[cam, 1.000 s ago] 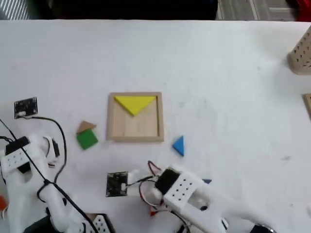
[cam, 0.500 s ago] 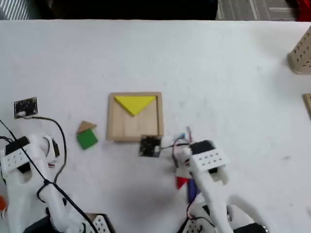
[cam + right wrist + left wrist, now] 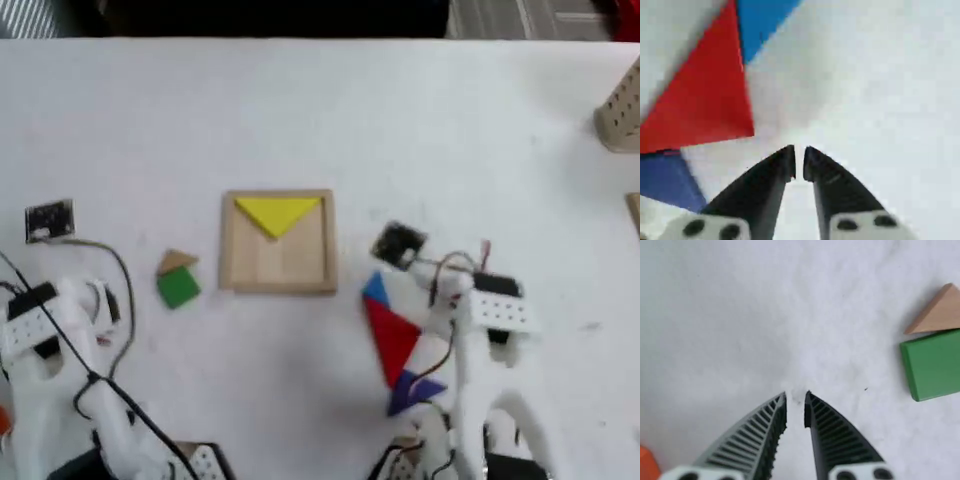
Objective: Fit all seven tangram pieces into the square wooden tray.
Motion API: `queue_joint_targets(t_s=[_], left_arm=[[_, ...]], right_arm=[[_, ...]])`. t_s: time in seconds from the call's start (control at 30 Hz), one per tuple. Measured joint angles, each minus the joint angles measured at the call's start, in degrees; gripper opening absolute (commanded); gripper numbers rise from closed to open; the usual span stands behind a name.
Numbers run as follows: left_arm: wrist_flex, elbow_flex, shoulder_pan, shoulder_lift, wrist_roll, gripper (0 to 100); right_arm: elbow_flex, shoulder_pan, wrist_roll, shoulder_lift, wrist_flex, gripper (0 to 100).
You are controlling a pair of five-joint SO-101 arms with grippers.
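My right gripper (image 3: 799, 162), fingers together on nothing, hangs over the table right of the square wooden tray (image 3: 277, 272), beside the red triangle (image 3: 392, 335), which touches a blue triangle (image 3: 375, 288) and what looks like a purple piece (image 3: 413, 392). My left gripper (image 3: 795, 400), likewise closed and empty, sits left of the tray near the green square (image 3: 179, 288) and tan triangle (image 3: 177, 261). A yellow triangle (image 3: 277, 214) lies inside the tray.

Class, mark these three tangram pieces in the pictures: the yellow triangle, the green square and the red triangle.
yellow triangle (image 3: 277, 213): high view, middle of its top face.
green square (image 3: 934, 365): left wrist view, centre of its visible top face.
red triangle (image 3: 705, 100): right wrist view, middle of its visible face.
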Motion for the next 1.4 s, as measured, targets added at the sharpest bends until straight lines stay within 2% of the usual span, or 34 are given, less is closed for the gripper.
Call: queue_joint_targets(t_s=[0.1,0.2,0.33,0.43,0.63,0.93,1.23,1.4], left_arm=[[0.0,0.0,0.0,0.0,0.0,9],[0.0,0.0,0.0,0.0,0.0,9],[0.0,0.0,0.0,0.0,0.0,9],[0.0,0.0,0.0,0.0,0.0,9],[0.0,0.0,0.0,0.0,0.0,9],[0.0,0.0,0.0,0.0,0.0,9],[0.0,0.0,0.0,0.0,0.0,9],[0.0,0.0,0.0,0.0,-1.58,9]], right_arm=[[-3.16,0.0,-9.32,-0.18,3.96,5.8],[-7.21,-1.23,-26.55,-0.26,9.14,14.1],[-6.95,-8.18,-49.32,-0.26,13.1,28.6],[-5.98,-14.77,-57.32,1.41,12.84,30.2],[-5.98,-14.95,-59.16,10.29,10.64,29.5],[-9.76,-15.65,-56.7,16.35,12.84,29.5],[-3.43,-16.0,-56.53,0.97,13.89,29.6],[-2.2,-18.64,-56.62,-0.62,12.92,29.7]])
